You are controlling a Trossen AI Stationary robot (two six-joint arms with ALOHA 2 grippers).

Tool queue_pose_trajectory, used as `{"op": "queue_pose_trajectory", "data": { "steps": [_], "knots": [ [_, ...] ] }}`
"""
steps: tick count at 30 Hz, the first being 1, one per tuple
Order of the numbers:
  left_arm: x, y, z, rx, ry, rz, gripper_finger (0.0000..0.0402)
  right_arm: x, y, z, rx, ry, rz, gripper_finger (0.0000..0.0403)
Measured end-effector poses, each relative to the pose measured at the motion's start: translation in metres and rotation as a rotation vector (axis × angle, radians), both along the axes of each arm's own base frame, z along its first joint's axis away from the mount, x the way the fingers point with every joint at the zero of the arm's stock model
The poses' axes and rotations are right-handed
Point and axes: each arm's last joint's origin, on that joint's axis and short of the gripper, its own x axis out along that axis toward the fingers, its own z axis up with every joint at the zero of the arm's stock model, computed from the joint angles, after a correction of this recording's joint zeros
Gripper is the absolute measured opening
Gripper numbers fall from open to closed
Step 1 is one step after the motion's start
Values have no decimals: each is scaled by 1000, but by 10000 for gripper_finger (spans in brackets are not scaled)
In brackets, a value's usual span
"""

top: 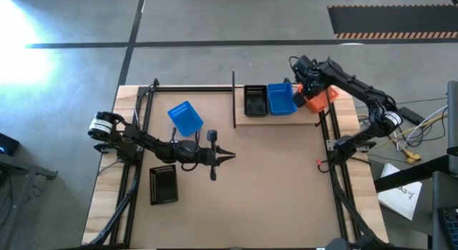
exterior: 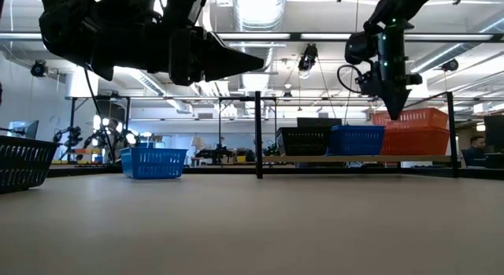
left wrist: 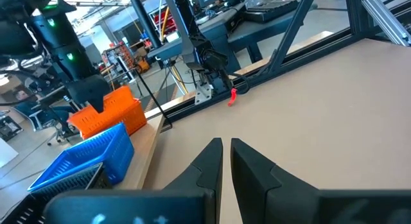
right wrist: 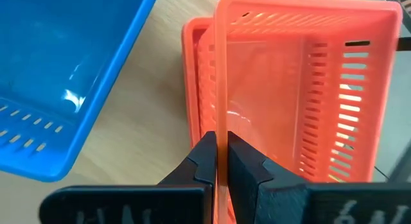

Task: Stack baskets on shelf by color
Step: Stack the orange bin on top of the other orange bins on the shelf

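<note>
An orange basket (right wrist: 302,89) sits skewed in a second orange basket (right wrist: 196,63) at the right end of the shelf (top: 275,119), and my right gripper (right wrist: 221,144) is shut on it. Beside them on the plank stand a blue basket (top: 281,98) and a black basket (top: 255,101). Another blue basket (top: 186,118) and another black basket (top: 163,184) rest on the brown tabletop. My left gripper (top: 230,155) hovers shut and empty above the table's middle, to the right of those two. My right gripper pinches the upper orange basket's side wall (right wrist: 221,115) at the rim, one finger (right wrist: 247,166) inside the basket and one finger (right wrist: 202,156) outside. It comes from above, pointing down. The basket sits skewed, its lower part inside the second orange basket.
Thin black rods and an upright post (top: 234,99) frame the shelf. Black rails run along the table's left (top: 132,171) and right (top: 340,178) sides. Open brown tabletop lies between the arms. Cables and paper lie off the table's right edge.
</note>
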Motion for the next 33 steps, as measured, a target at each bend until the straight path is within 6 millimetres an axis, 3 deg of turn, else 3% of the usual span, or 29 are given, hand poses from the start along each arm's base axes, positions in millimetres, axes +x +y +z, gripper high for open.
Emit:
{"op": "queue_pose_trajectory", "data": {
  "steps": [13,22,33],
  "knots": [
    [0,0,1,0,-3,0,15,0,4,-15,76,-61,-4,15],
    [0,0,1,0,-3,0,15,8,-5,-14,-13,-171,-69,19],
    [0,0,0,1,1,0,15,8,-4,13,-1,-142,39,126]
  ]
}}
